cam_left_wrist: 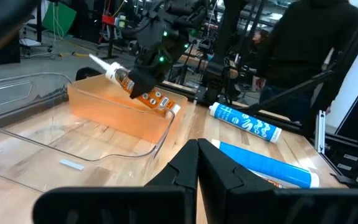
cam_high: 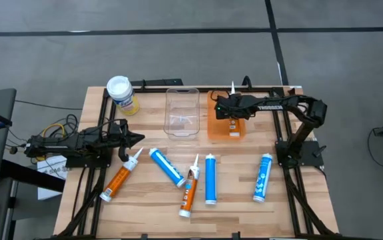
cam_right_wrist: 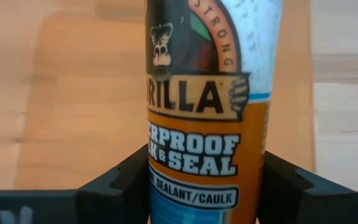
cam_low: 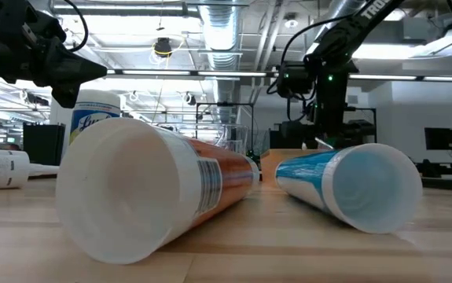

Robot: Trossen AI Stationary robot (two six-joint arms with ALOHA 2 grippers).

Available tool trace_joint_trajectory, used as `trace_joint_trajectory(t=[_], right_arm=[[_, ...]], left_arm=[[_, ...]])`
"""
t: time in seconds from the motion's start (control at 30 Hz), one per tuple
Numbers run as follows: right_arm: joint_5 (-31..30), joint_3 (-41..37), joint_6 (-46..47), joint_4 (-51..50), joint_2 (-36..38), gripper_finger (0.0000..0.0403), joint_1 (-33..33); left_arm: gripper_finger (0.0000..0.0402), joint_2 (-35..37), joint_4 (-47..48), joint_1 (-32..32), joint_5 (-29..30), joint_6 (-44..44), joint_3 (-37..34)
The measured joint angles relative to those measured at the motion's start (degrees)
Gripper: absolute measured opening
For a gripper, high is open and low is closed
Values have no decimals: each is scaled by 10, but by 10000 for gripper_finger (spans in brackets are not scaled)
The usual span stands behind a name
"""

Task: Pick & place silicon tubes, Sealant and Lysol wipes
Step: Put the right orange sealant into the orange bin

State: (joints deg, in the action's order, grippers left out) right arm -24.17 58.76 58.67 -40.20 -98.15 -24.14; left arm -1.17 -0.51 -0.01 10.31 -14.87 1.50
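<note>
- A wooden counter (cam_high: 244, 207) is seen from above on a grey floor; in the low view an open workshop with ceiling ducts and lights lies behind it.
- An orange sealant tube (cam_high: 234, 115) is between the right gripper's (cam_high: 230, 112) opening jaws, set down in the orange bin (cam_high: 212, 127) at the back of the counter; in the right wrist view its label (cam_right_wrist: 197, 124) fills the space between the jaws.
- A clear bin (cam_high: 182, 112) stands just beside the orange bin.
- The Lysol wipes (cam_high: 122, 94) stand upright near the counter's back left corner.
- The left gripper (cam_high: 136, 139) is parked over the left side of the counter, its jaws clenched on nothing.
- Two orange tubes (cam_high: 121, 177) (cam_high: 190, 189) and three blue tubes (cam_high: 166, 167) (cam_high: 210, 177) (cam_high: 263, 177) lie flat across the front half.
- A person in dark clothing (cam_left_wrist: 303, 50) is visible beyond the counter in the left wrist view.
</note>
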Motion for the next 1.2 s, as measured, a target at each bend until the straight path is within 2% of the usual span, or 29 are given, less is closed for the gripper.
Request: trace_joint_trajectory(t=[0.13,0.4,0.73,0.97,1.2], right_arm=[[2,0,0,-2,-6,222,1],[0,0,-4,-2,-5,215,0],[-1,0,-6,-17,-3,248,0],[1,1,-22,-19,-3,250,0],[1,59,-33,-109,-3,248,0]], left_arm=[[0,0,0,0,0,2,0],[0,0,0,0,0,2,0],[0,0,0,0,0,2,0],[0,0,0,0,0,2,0],[0,0,0,0,-1,2,0]])
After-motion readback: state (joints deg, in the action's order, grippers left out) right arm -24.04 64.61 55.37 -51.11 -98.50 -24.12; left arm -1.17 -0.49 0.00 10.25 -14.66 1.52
